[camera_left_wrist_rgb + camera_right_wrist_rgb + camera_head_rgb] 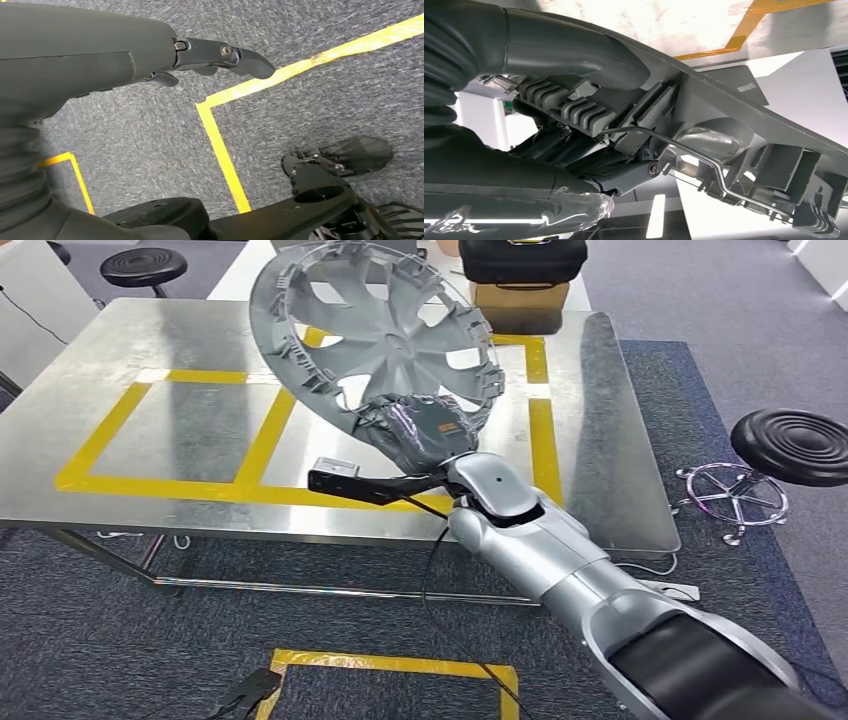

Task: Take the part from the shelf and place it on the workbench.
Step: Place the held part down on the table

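A: Start close in. What is the left hand point(220, 57) doing?

B: It hangs over the carpet beside a yellow floor line point(220, 145), fingers point(250, 62) loosely apart, holding nothing.

A: And the right hand point(425, 430)?

B: It is clamped on the rim of the part point(385, 335), a grey wheel cover. In the right wrist view the thumb lies along the rim and the dark fingers point(634, 175) hook its ribbed underside. The cover is in the air, tilted, above the worktop point(130, 440), across the yellow tape outline point(265, 435).

A: So the step in hand is the setting down?

B: I judge so. It should go well if the wrist levels the cover first, so the rim lands flat rather than on one edge, then lowers until it bears on the metal before the grip loosens.

A: Anything in the way?

B: Not where it would land. A black case on a cardboard box point(520, 305) stands at the far edge, near the cover's upper rim. A black stool point(795, 445) stands well off to the right.
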{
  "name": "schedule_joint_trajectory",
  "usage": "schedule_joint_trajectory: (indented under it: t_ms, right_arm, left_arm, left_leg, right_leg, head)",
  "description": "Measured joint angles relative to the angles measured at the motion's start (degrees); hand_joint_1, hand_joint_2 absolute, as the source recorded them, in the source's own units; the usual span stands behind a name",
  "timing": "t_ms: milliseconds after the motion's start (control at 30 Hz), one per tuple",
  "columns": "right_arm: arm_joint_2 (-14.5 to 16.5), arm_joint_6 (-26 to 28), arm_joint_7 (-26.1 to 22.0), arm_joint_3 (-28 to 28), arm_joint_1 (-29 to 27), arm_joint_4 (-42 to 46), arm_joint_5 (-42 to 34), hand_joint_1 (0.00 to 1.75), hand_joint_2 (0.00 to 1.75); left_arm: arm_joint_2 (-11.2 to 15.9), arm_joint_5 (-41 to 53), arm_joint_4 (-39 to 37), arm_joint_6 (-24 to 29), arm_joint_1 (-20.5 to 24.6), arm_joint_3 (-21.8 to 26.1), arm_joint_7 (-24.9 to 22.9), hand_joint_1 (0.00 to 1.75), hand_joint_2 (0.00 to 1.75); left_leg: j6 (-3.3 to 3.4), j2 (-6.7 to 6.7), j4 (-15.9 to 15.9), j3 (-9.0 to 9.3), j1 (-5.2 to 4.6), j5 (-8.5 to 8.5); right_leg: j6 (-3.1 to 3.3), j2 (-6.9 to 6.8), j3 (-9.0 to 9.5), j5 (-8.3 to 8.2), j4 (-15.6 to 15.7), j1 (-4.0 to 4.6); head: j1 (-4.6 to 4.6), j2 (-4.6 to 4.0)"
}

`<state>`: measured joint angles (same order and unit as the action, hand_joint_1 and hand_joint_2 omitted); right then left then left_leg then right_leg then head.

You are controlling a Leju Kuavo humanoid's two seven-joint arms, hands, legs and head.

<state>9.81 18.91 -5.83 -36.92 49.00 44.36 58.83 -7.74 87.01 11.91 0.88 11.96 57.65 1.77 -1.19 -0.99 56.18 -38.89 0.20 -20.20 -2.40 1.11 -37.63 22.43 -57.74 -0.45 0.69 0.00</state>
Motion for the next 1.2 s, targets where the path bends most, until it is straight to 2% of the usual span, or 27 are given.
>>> schedule_joint_trajectory:
  t_ms: [233,533,967,1100,1167,1200]
  right_arm:
    - [0.81,0.06,2.31,-0.86,0.79,-3.37,2.09,1.75,1.75]
    - [1.51,-1.01,6.67,-1.65,2.3,-6.99,4.88,1.75,1.75]
    - [0.99,-0.99,7.83,0.05,4.64,-15.57,4.52,1.75,1.75]
    - [0.67,-0.52,7.47,0.98,4.73,-17.36,4.75,0.0,1.75]
    - [0.66,-0.17,7.34,1.08,4.82,-17.85,5.16,0.0,1.75]
    - [0.66,-0.07,7.3,1.09,4.85,-18.01,5.37,0.0,1.75]
  left_arm:
    - [0.04,0.03,0.0,-0.22,-0.04,-0.08,1.52,0.0,1.75]
    - [0.09,0.36,0.0,-0.01,-0.02,-0.08,1.14,0.0,1.75]
    - [0.21,1.15,0.0,0.02,0.05,-0.16,0.43,0.0,1.75]
    - [0.22,1.14,0.0,-0.23,0.08,-0.17,0.55,0.0,1.75]
    - [0.23,1.03,0.0,-0.14,0.08,-0.17,0.77,0.0,1.75]
    - [0.24,0.89,0.0,0.07,0.08,-0.18,0.84,0.0,1.31]
  left_leg:
    - [-0.01,0.0,0.0,0.0,0.02,0.01]
    - [-0.01,0.0,0.0,0.0,0.02,0.01]
    - [-0.01,0.01,0.0,0.0,0.02,0.01]
    - [-0.02,0.01,0.0,-0.01,0.02,0.0]
    - [-0.02,0.02,0.0,0.0,0.02,0.0]
    - [-0.02,0.02,0.0,0.0,0.02,0.0]
  right_leg:
    - [0.02,0.0,0.0,-0.01,0.0,0.03]
    - [0.02,0.0,-0.01,-0.01,0.0,0.03]
    - [0.06,0.03,-0.05,-0.04,0.0,0.03]
    - [0.06,0.08,-0.06,-0.04,0.0,0.03]
    - [0.06,0.09,-0.06,-0.04,0.0,0.02]
    - [0.06,0.09,-0.06,-0.04,0.0,0.03]
  head:
    - [0.01,0.0]
    - [0.0,0.0]
    - [0.0,0.0]
    - [0.0,0.0]
    - [0.0,0.0]
    - [0.0,0.0]
